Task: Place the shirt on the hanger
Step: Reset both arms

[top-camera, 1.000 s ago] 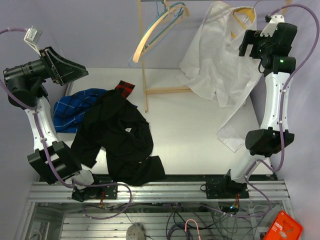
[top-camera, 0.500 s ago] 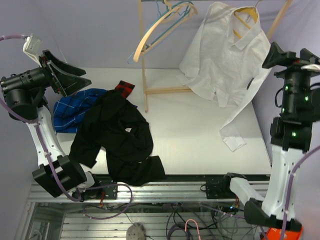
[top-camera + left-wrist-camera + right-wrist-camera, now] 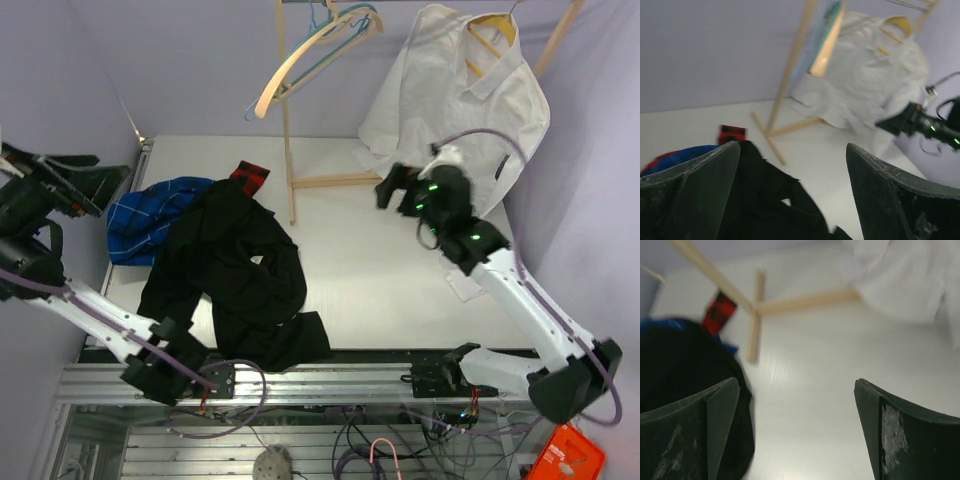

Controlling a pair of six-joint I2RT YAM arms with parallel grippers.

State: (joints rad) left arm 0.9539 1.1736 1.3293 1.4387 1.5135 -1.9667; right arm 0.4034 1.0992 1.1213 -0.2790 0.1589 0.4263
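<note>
Spread wide and empty at the right gripper, dark curved fingers over smooth white table. Same at the left gripper, gaping above the crumpled black garment. Over to the shirt: hangs limp and creased on the thin yellow triangular hanger, back right.
</note>
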